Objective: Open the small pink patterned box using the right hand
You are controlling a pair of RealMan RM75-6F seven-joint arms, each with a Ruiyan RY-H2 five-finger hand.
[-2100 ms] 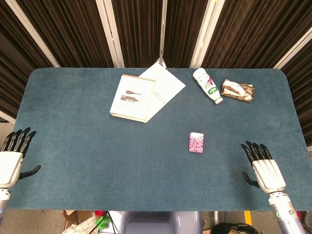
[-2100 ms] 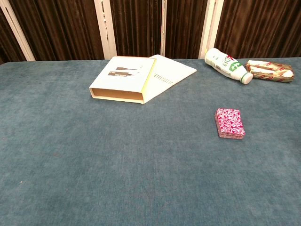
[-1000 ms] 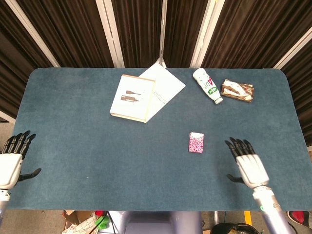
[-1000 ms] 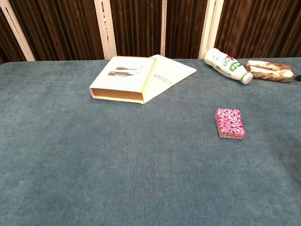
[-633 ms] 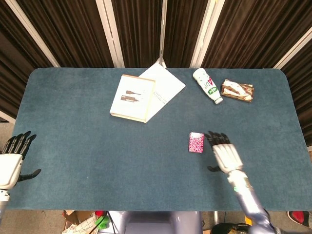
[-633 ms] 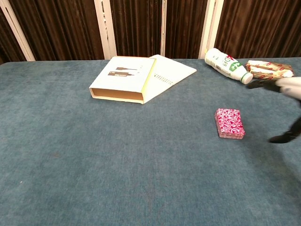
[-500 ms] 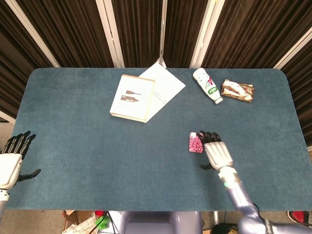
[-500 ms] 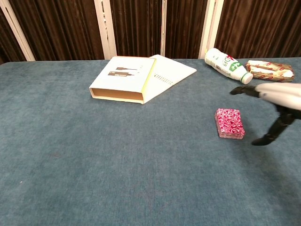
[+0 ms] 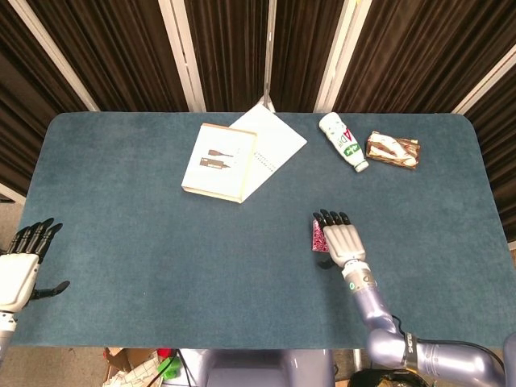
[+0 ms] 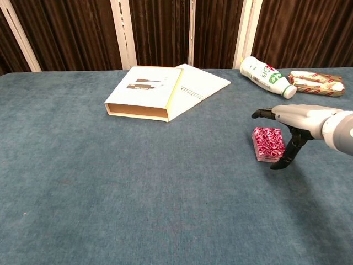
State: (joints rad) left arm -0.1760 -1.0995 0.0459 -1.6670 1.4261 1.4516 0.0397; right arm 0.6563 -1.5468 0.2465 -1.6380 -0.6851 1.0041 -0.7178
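The small pink patterned box [image 10: 268, 144] lies flat on the blue table, right of centre; in the head view only its left edge [image 9: 318, 236] shows beside my right hand. My right hand [image 9: 342, 239] hovers flat over the box, palm down, fingers extended and apart, holding nothing. In the chest view the same right hand [image 10: 293, 118] is above the box with its thumb hanging down by the box's right front corner. Whether the thumb touches the box I cannot tell. My left hand [image 9: 19, 266] stays at the table's near left edge, fingers spread and empty.
A white flat carton [image 9: 218, 161] on a notebook [image 9: 270, 145] lies at the back centre. A white bottle [image 9: 343, 141] with green print lies on its side at the back right, next to a brown wrapped packet [image 9: 393, 150].
My right hand has swept left from the table's right edge to a spot above the pink box. The box and my left hand have not moved.
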